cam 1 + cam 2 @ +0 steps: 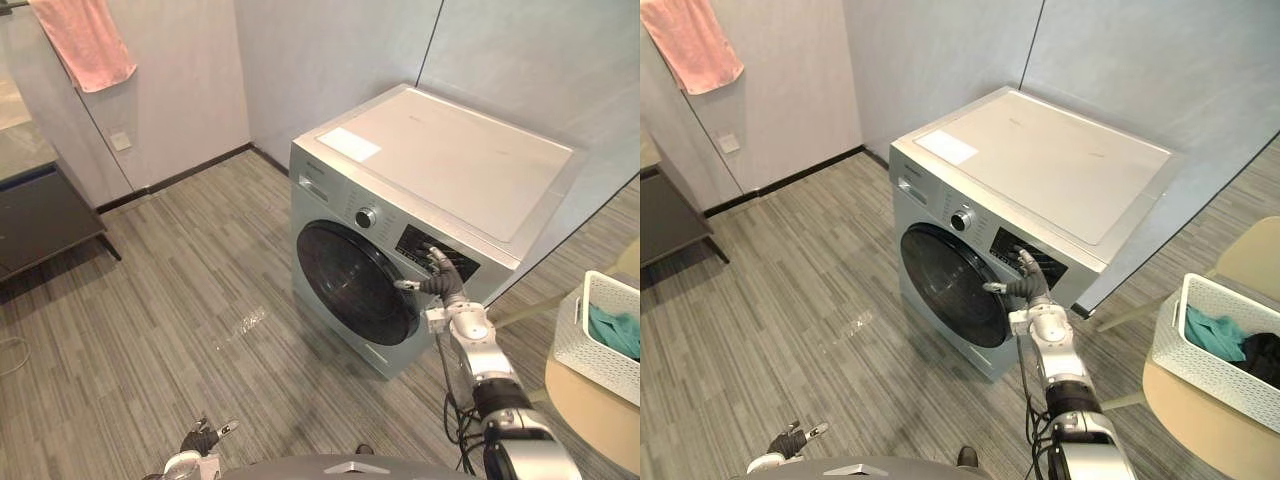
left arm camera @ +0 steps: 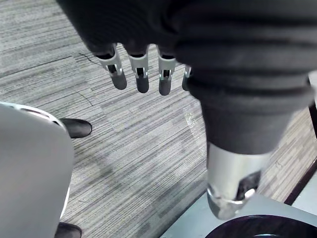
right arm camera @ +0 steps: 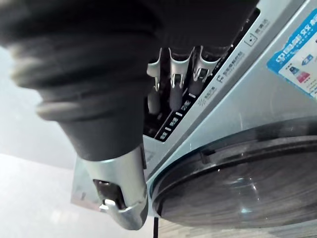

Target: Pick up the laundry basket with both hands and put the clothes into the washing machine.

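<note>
At the front of the silver-grey washing machine [image 1: 440, 160], the right hand [image 1: 447, 283] hovered by the dark control panel [image 1: 425, 245], above the closed round glass door [image 1: 350, 280]. Opening that door probably came first: drop to its rim, hook it, pull along the hinge's arc. This hand's fingers [image 3: 177, 94] were nearly straight, holding nothing; whether the tips touched the panel was unclear. The left hand [image 1: 200, 440] hung low before the machine, fingers [image 2: 141, 74] loosely straight, empty. The white slotted plastic laundry basket [image 1: 590, 345] of clothes [image 1: 615, 330] sat on a round beige bench [image 1: 590, 420] right of the machine.

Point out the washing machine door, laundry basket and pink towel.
washing machine door [image 1: 355, 283], left eye view, centre of dark glass.
laundry basket [image 1: 1205, 370], right eye view, white front wall.
pink towel [image 1: 88, 42], left eye view, cloth's middle.
</note>
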`<state>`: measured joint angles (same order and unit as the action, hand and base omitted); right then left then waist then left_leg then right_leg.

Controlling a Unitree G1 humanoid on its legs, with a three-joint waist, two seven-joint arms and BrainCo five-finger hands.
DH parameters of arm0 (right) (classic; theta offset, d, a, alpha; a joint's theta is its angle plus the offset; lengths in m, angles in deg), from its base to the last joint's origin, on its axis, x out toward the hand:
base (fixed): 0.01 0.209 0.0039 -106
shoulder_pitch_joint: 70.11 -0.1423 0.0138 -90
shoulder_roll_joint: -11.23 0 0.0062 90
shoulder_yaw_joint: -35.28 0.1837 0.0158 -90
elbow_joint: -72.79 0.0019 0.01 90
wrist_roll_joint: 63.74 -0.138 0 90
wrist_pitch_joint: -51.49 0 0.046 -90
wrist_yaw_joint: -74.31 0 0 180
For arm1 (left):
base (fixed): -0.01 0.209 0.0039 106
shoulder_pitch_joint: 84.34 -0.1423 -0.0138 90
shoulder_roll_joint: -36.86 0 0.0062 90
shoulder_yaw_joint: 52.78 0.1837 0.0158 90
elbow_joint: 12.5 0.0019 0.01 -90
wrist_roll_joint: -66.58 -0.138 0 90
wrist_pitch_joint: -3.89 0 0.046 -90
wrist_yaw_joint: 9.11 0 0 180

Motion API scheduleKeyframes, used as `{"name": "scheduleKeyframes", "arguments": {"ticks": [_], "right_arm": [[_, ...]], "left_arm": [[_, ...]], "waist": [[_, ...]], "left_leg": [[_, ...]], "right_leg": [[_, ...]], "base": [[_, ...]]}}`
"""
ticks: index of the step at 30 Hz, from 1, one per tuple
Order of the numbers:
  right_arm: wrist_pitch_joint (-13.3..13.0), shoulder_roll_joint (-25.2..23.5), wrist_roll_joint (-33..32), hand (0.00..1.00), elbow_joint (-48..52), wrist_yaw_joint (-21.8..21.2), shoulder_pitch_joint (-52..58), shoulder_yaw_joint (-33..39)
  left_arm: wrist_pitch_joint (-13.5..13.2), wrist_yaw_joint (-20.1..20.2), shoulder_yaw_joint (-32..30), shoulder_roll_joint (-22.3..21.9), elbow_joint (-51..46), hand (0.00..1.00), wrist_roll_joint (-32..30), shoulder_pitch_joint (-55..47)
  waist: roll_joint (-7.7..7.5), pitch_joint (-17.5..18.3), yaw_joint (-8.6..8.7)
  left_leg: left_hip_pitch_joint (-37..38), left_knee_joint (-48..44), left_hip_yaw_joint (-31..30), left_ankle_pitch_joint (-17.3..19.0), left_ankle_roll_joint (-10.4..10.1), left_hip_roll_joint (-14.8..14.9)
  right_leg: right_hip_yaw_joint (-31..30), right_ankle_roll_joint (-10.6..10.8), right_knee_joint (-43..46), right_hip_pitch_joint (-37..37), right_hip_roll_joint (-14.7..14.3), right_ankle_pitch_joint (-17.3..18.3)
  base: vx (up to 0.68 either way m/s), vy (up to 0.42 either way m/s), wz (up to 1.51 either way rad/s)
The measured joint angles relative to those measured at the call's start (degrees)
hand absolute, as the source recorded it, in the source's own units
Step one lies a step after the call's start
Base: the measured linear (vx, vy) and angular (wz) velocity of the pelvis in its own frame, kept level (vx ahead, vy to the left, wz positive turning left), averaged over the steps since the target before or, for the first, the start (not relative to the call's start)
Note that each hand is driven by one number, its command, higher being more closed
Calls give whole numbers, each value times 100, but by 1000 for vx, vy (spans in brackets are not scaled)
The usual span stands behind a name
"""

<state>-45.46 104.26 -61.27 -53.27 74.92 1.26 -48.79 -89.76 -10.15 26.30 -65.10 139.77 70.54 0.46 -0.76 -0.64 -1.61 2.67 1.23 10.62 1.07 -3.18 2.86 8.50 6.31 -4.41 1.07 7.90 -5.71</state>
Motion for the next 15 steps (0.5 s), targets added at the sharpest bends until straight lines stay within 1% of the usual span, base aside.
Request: {"name": "scheduleKeyframes", "arguments": {"ticks": [1,3,5,7,9,10,12,13,15], "right_arm": [[2,26,-5,0,-121,8,-114,1],[83,89,-7,0,-667,11,-596,3],[107,123,-10,0,-1158,-27,-926,-2],[193,152,-87,0,-2077,-55,-1581,175],[247,208,-216,0,-2475,-86,-1912,275],[261,286,-524,0,-2727,-87,-2257,507],[274,407,-782,0,-2828,-52,-2484,669],[283,502,-877,0,-2853,-107,-2536,651],[282,585,-940,0,-3031,-72,-2686,676]], "left_arm": [[0,-1,14,1,-29,0,6,0],[-8,2,124,10,-110,0,39,11],[-11,2,216,10,-158,0,52,22],[-28,1,339,0,-282,0,192,55],[-53,-1,433,-11,-320,0,337,58],[-79,-4,494,-59,-332,0,520,128],[-108,-20,594,-94,-429,0,693,103],[-116,-19,674,-91,-476,0,737,106],[-151,-14,885,-110,-569,0,829,121]], "waist": [[18,-46,-6],[122,-231,-14],[196,-328,-26],[343,-638,-51],[433,-699,-85],[572,-887,-129],[689,-1023,-108],[738,-1097,-113],[822,-1166,-86]], "left_leg": [[-4,0,-5,-7,0,0],[-70,2,-43,-57,9,-13],[-164,3,-76,-103,17,-28],[-229,2,-165,-183,36,-57],[-389,0,-219,-240,53,-85],[-534,3,-297,-330,75,-119],[-669,7,-382,-399,96,-137],[-689,20,-405,-427,93,-147],[-709,125,-429,-498,63,-178]], "right_leg": [[4,-6,-1,2,0,-6],[26,-16,0,49,10,-39],[53,-22,14,125,28,-65],[155,-21,41,147,73,-96],[170,-28,63,295,98,-127],[242,-40,71,392,133,-179],[321,-42,78,482,170,-222],[339,-42,76,491,183,-243],[384,-74,48,524,215,-236]], "base": [[-73,-40,10],[-80,-30,7],[-78,-21,13],[-129,-21,22],[-122,-4,19],[-112,1,26],[-112,3,25],[-107,5,17],[-95,12,10]]}}
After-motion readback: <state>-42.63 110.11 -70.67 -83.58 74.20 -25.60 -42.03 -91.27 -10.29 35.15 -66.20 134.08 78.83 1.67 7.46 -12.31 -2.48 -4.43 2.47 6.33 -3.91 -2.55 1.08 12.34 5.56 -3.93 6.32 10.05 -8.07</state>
